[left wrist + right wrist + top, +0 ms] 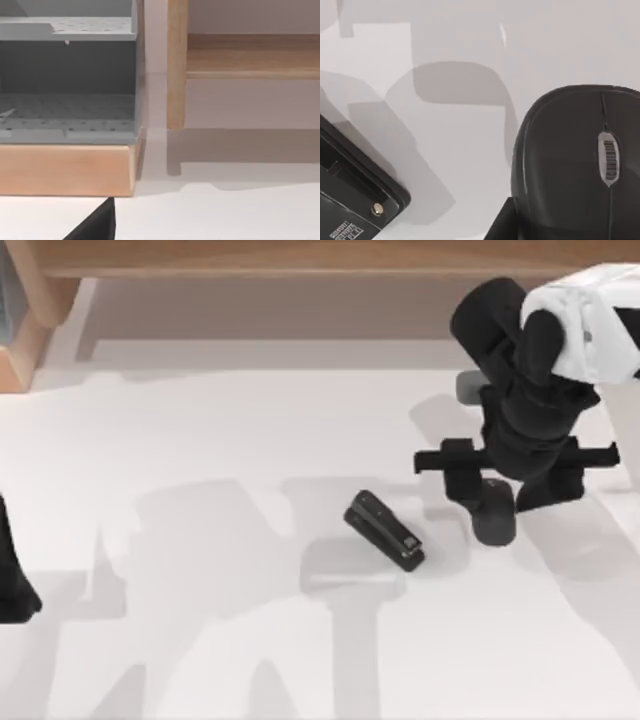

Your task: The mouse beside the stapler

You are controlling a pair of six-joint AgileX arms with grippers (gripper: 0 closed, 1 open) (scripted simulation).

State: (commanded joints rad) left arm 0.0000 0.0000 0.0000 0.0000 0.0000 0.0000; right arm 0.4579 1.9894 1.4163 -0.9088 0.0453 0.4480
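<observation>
The right gripper (497, 502) sits over the mouse (493, 514), grip I cannot tell, stapler (385, 530) just beside it; left arm (14, 575) parked at the table's (200, 440) left edge

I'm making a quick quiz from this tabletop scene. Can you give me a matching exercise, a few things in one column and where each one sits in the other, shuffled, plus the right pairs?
Things:
1. stapler
2. mouse
3. left arm
4. wooden shelf

Places, by the top view:
A. along the table's far edge
B. under the right gripper, right of centre
C. lying at a slant near the table's middle
D. parked at the left edge

Pairs: 1-C, 2-B, 3-D, 4-A
</observation>
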